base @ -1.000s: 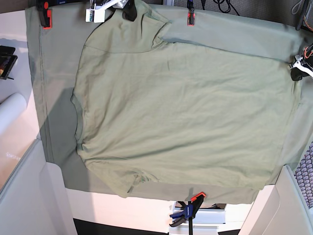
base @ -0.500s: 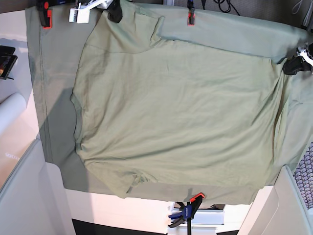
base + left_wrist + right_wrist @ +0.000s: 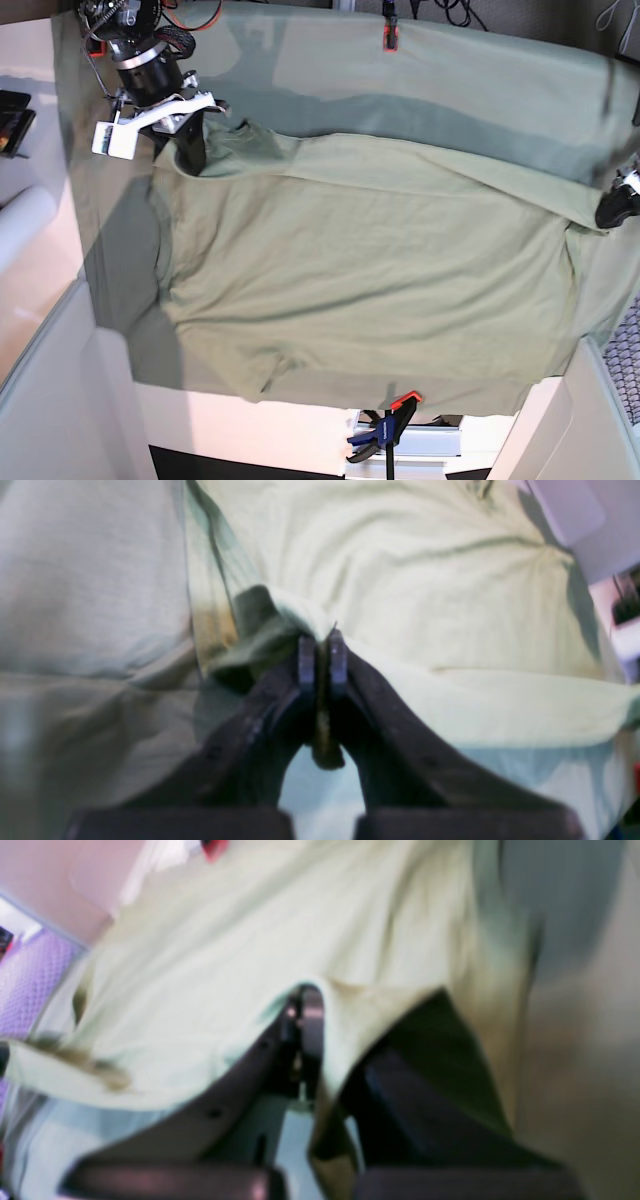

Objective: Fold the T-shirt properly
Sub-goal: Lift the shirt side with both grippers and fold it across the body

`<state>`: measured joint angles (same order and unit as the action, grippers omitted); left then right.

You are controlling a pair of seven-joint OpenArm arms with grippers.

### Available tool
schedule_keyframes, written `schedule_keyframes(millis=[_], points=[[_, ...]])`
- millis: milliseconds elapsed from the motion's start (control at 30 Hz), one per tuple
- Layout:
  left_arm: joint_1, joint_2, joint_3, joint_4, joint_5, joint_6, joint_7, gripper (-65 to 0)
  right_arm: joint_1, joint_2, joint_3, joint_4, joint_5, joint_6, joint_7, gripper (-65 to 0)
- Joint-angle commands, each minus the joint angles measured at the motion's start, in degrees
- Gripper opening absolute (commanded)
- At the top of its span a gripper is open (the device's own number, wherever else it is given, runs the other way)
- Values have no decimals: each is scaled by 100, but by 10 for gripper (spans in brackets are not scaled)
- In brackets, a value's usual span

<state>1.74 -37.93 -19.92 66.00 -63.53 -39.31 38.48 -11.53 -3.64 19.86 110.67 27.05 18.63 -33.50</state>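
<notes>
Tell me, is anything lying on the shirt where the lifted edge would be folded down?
Nothing visible does. Both tools already pinch the shirt: the right tool at one far corner, the left tool at the other. The rest of the shirt lies bare on the tablecloth. The clamps sit only at the table's edges.

Table w/ grey-green tablecloth [image 3: 480, 85] clamped at edges by 3 visible clamps [image 3: 388, 35]; T-shirt [image 3: 360, 270] lying on cloth.
</notes>
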Motion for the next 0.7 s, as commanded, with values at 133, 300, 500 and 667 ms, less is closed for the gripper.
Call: schedule_keyframes(millis=[133,300,500,667], points=[[-1012,-131,520,-894,472,-69,-664,-650,870,111,-50,-815,-146,136,286,-650],[-1727,-127,916,-1425,822,-69,-1014,-650,1709,188,-48,-1784,-308,254,354,-650],[-2273,-127,1405,-1926,1427,-69,-1530,-650,2555,286,-48,-2726,-590,260,378,-650],[-2496,-125,1921,-2406,1766,352,-2345,-650,3001,284,-50,-3445,-669,262,374,-650]])
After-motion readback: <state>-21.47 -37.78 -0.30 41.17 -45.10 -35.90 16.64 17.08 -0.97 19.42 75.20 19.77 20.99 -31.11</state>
